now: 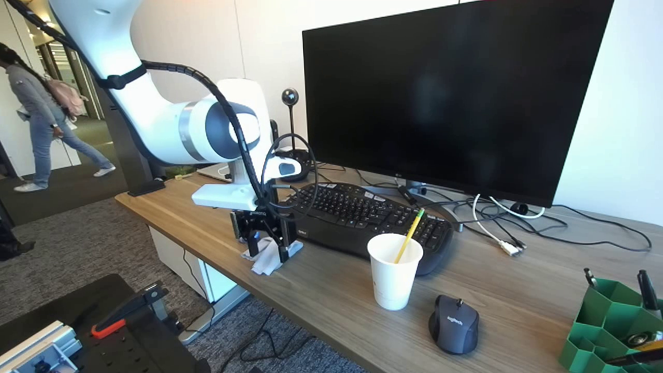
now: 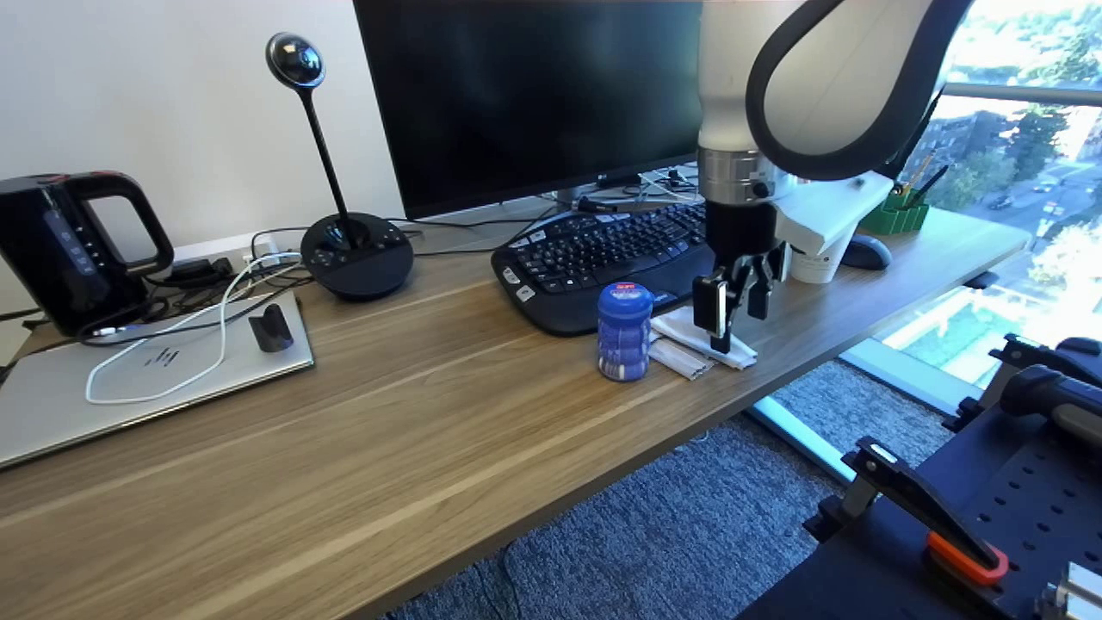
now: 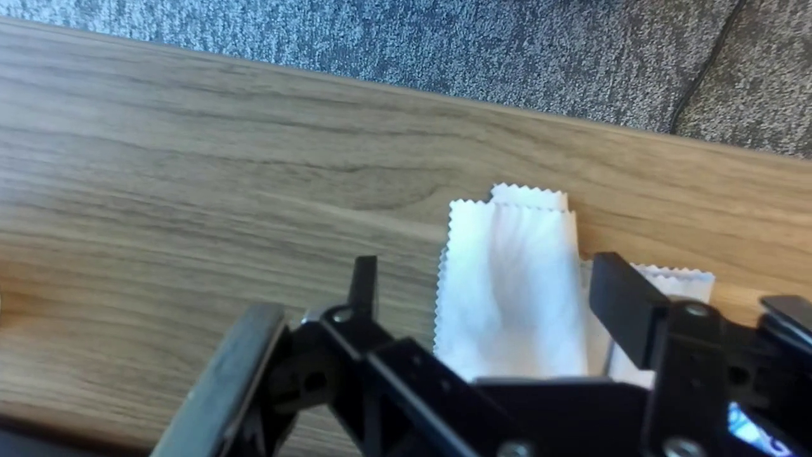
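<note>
My gripper (image 3: 485, 279) points down just over the desk, with its fingers apart. Between and below them is a white folded cloth (image 3: 520, 298) with zigzag-cut edges and a creased middle; neither finger presses on its sides. A further white folded piece (image 3: 679, 282) shows under the right-hand finger; whether it belongs to the same cloth I cannot tell. In both exterior views the gripper (image 1: 268, 254) stands at the cloth (image 1: 267, 263), in front of a black keyboard (image 1: 331, 233). A blue lidded canister (image 2: 624, 336) stands upright beside the cloth.
A white paper cup (image 1: 391, 285) holds a yellow pencil (image 1: 409, 235). A mouse (image 1: 453, 325) and a green organizer (image 1: 595, 321) lie farther along. Behind are the monitor (image 1: 440, 103) and a webcam stand (image 2: 357, 258); a laptop (image 2: 155, 362) and kettle (image 2: 69, 250) are at the far end.
</note>
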Tool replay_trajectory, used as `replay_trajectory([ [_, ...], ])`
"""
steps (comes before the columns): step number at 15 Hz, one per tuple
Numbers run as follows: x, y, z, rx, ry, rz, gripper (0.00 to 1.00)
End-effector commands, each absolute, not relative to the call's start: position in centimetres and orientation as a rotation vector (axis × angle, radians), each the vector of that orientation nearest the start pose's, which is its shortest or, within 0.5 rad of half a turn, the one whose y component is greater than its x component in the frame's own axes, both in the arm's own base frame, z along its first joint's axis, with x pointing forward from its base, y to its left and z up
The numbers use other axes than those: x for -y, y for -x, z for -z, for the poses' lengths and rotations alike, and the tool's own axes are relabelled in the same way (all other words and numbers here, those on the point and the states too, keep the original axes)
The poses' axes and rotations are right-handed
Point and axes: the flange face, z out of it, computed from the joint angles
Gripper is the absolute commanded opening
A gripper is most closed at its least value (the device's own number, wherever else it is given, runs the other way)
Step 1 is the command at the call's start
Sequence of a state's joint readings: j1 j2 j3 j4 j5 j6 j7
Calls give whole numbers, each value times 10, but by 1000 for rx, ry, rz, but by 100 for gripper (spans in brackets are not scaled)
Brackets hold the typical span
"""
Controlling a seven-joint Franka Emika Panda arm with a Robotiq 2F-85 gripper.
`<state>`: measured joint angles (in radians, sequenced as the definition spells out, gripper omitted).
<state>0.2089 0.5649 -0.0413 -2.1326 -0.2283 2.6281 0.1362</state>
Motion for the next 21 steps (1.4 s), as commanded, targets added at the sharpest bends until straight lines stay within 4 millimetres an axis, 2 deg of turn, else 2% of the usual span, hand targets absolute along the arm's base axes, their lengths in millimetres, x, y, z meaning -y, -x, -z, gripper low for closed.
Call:
replay_trajectory([
  [1,-106,-557,-135,390,3262,-85,100],
  [12,-123,-556,-133,419,3268,-90,100],
  [21,-110,-559,-116,395,3295,-137,100],
])
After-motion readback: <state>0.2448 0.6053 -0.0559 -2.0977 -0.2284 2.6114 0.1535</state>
